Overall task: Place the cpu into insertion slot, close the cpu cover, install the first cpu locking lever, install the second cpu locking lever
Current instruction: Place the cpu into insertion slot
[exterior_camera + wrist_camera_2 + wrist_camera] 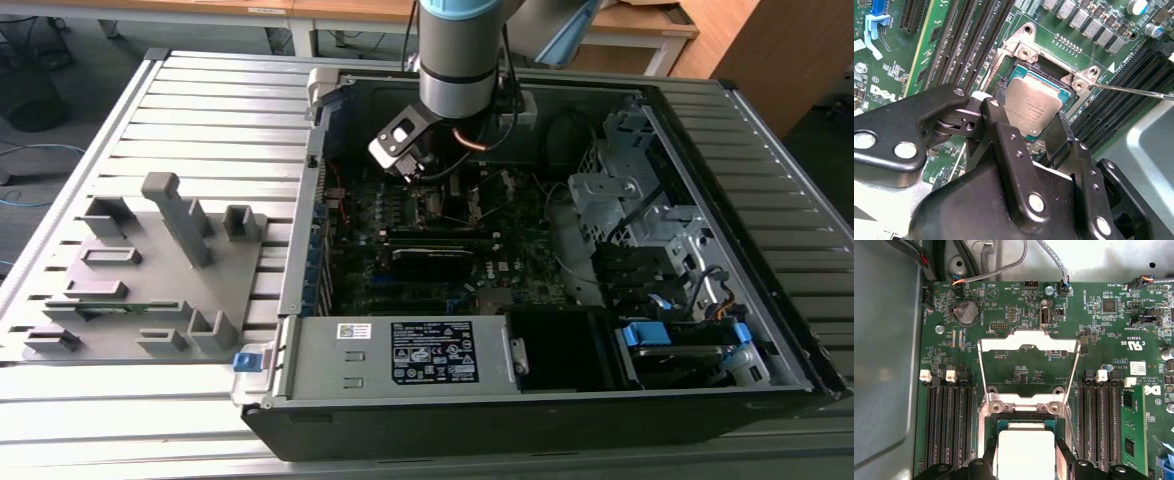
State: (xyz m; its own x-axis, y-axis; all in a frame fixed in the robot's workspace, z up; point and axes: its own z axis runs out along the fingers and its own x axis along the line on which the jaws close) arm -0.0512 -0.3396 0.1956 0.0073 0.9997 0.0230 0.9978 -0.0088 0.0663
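**Tool point(1026, 119) clamped on the cpu point(1035, 105) at the socket: a crooked seat is my main worry**

From my end, the exterior view shows the slatted desk point(200, 110) carrying the open computer case point(534, 428), with the arm reaching down into it over the motherboard point(954, 370). The case walls and cable bundles stand close around the wrist, so I judge any sideways correction could snag something.

On the board, in the first wrist view, the cpu cover point(999, 344) lies swung open and away from the insertion slot point(1026, 421), hinged at the slot's far edge. If it tipped forward while the tool is low, it would land on the fingers point(996, 125) or on the chip.

The tool is narrow, its two fingers against opposite edges of the cpu, as far as I can see. The cpu sits right at the insertion slot, covering most of it. In the second wrist view a strip of dark socket shows past its far edge, and I cannot tell whether the chip is flat in the recess or raised on one side. That is the real hazard. A tilted or slightly turned chip pushed down would bear on the contacts beneath and could bend them. Released from a tilt, it could rest on the rim instead of dropping in.

Smallest of all, a thin locking lever point(1134, 91) runs just beside the socket corner, near one finger. Spreading the fingers carelessly might catch it, or scrape the memory slots point(949, 425) alongside
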